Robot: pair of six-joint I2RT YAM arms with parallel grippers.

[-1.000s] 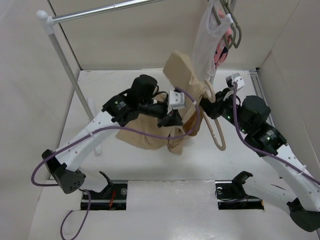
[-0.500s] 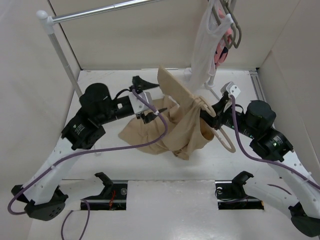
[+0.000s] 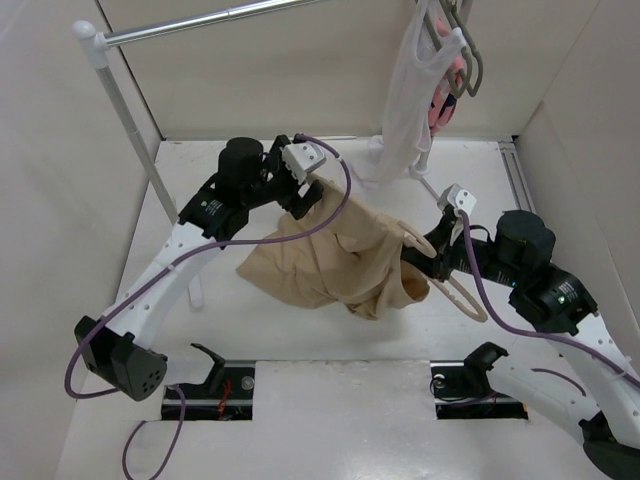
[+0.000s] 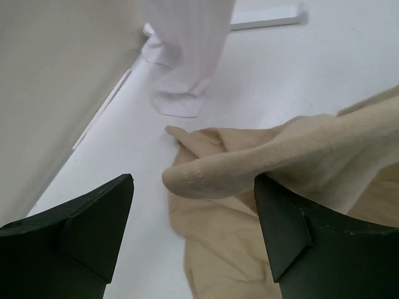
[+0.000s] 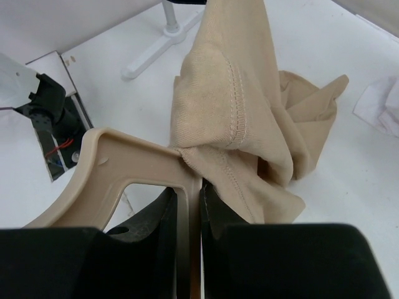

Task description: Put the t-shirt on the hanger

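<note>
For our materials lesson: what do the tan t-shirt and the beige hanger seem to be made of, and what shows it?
The t-shirt: soft matte knit cloth, probably cotton; it drapes limply and shows stitched seams. The hanger: smooth matte beige, rounded edges, no grain visible; likely moulded plastic, possibly painted wood.

White sleeveless top (image 3: 404, 100) (pink garment (image 3: 440, 108) behind) hangs on grey hanger (image 3: 473, 62).

Looks down past wide-spread black left gripper (image 4: 193, 184) onto raised fold of rumpled tan fabric t-shirt (image 4: 262, 162) on white tabletop (image 4: 312, 68); beyond, hem of white garment (image 4: 184, 68).
</note>
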